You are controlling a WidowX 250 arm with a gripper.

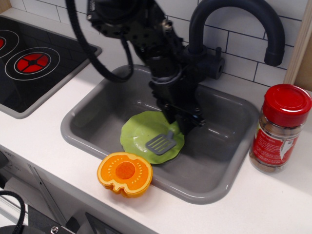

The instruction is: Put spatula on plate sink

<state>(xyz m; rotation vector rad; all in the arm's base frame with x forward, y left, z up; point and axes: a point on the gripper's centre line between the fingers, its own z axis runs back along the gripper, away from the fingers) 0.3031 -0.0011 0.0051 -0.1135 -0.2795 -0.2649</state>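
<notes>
Gripping the spatula (162,142) by its handle end, the gripper (184,127) hangs over the right edge of the plate (139,130). Its dark slotted blade sits over the plate's lower right part; I cannot tell if it touches. That plate lies inside the sink (85,114), left of centre. An orange fruit toy (125,173) rests on the sink's front rim, and a red-lidded jar (280,128) stands to the sink's right.

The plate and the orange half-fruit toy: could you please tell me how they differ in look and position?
The plate is light green, thin and flat with a wavy rim; the orange half-fruit toy is thick and orange with a dotted face. The plate lies inside the sink under the spatula; the fruit sits on the sink's front rim with nothing on it. Both are roundish.
</notes>
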